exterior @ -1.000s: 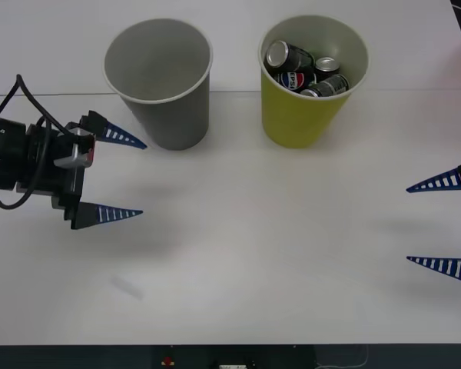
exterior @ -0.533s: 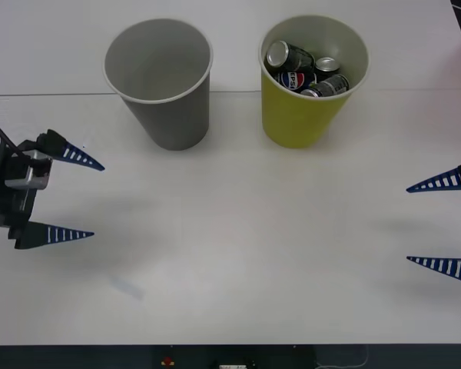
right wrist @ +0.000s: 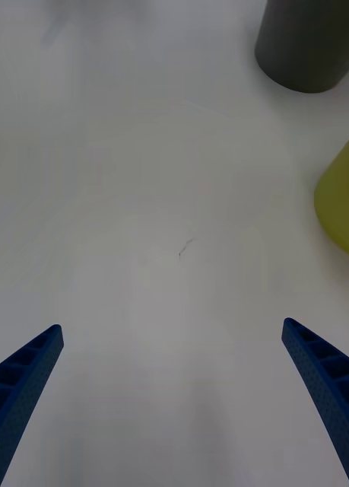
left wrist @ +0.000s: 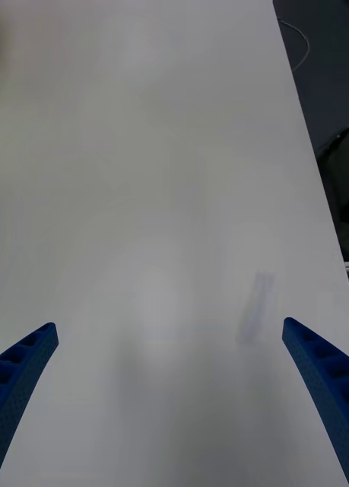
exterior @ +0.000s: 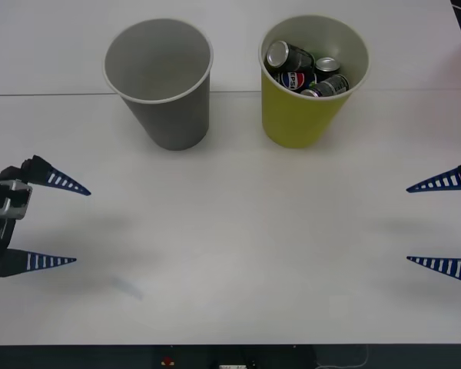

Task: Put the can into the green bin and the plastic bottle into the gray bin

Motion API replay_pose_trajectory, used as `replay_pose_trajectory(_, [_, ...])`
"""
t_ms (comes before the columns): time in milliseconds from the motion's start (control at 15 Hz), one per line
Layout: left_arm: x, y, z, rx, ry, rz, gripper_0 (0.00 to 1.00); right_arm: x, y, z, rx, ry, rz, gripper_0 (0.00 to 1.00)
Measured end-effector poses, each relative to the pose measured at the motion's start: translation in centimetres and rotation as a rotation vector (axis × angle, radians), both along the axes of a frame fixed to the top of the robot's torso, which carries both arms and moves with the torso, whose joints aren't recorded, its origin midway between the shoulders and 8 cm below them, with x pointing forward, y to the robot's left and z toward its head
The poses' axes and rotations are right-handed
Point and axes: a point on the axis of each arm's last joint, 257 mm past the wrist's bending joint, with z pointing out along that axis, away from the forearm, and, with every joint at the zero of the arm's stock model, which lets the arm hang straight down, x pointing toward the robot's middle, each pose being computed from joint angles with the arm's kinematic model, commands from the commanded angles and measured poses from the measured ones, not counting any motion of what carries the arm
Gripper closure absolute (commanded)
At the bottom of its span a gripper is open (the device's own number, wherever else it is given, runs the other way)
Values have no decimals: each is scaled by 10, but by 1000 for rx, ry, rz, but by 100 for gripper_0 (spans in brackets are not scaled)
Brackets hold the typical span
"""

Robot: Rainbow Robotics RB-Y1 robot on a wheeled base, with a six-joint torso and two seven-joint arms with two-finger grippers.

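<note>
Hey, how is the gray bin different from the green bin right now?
The gray bin is gray, while the green bin is yellow-green. No contents show inside the gray bin, while the green bin holds several cans, one of them the can with a shiny silver top. The gray bin stands to the robot's left of the green bin. Both are upright, tapered and alike in size, with pale rims.

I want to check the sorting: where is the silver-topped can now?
In the front view, the can lies inside the green bin, at the table's far right side, beside a Pepsi can.

White table (exterior: pixel 238 254) bearing the gray bin (exterior: pixel 165 108) beside the green bin (exterior: pixel 303 115).
</note>
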Motion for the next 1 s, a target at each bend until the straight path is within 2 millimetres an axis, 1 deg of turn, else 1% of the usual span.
replay_pose_trajectory(133, [-5,-1,-3,-20,16,4,0,0,0,0,0,0,0,0])
replay_pose_trajectory(267, [-6,-3,-3,-31,16,5,0,0,0,0,0,0,0,0])
replay_pose_trajectory(600, [-4,-5,-1,-51,12,15,0,0,0,0,0,0,0,0])
replay_pose_trajectory(1000, [2,-1,-1,-59,8,41,0,0,0,0,0,0,0,0])
